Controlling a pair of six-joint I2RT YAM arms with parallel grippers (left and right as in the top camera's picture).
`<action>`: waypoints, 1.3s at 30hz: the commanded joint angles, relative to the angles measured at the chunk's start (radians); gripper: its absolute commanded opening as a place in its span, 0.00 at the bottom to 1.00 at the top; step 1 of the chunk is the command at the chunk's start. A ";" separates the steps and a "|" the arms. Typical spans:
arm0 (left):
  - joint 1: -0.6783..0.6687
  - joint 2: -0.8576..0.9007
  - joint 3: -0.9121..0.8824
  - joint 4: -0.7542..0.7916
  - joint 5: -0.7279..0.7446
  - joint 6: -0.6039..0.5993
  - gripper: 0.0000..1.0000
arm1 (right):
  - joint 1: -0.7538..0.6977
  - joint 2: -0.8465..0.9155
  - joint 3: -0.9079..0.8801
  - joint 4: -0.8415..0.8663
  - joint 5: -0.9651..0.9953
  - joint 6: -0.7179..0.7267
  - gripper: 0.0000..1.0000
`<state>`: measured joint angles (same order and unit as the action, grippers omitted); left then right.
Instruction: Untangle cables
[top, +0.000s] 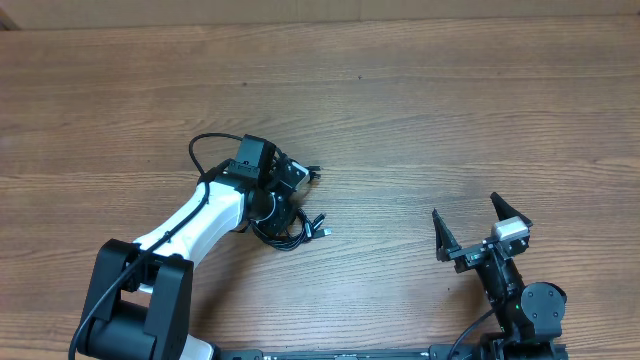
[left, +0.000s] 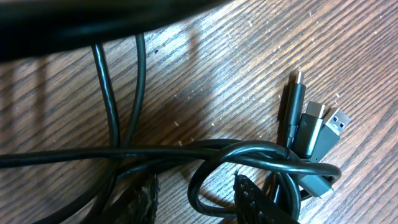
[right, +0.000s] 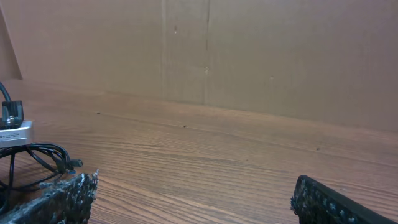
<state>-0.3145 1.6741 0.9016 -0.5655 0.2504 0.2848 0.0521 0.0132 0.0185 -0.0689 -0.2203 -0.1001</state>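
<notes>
The cables (top: 292, 234) lie in a small black bundle a little left of the centre of the overhead frame, on the wooden surface (top: 420, 110). The left tool (top: 283, 192) stands directly over this bundle and hides its upper part. One thin strand makes a loop towards the upper left of the tool, and short plug ends stick out at the right side of the bundle.

In the left wrist view the cables (left: 186, 151) fill most of the frame. Several strands cross from the left edge to the lower right, and two strands go up to the top of the frame. Three plugs (left: 317, 127) lie close together at the right side, one with a metal end. The two fingertips (left: 142, 200) of the left tool show at the bottom edge. They stand apart, with a loop of cable and bare wood between them, and the tool is closing but clamps nothing yet.

The right tool (top: 464, 204) is in the lower right of the overhead frame, well apart from the bundle. Its jaws are spread wide and nothing is between them. In the right wrist view the bundle (right: 43, 153) shows small at the left edge.
</notes>
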 joint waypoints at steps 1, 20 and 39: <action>-0.007 0.007 -0.034 0.034 -0.006 0.000 0.40 | -0.002 -0.005 -0.010 0.004 0.010 0.006 1.00; -0.007 0.006 -0.042 0.037 0.006 -0.045 0.04 | -0.002 -0.005 -0.010 0.004 0.010 0.007 1.00; -0.008 -0.559 0.096 -0.156 0.009 -0.064 0.04 | -0.002 -0.005 -0.010 0.004 0.010 0.006 1.00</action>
<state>-0.3145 1.2320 0.9737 -0.7059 0.2504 0.2352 0.0525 0.0132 0.0185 -0.0692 -0.2199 -0.1005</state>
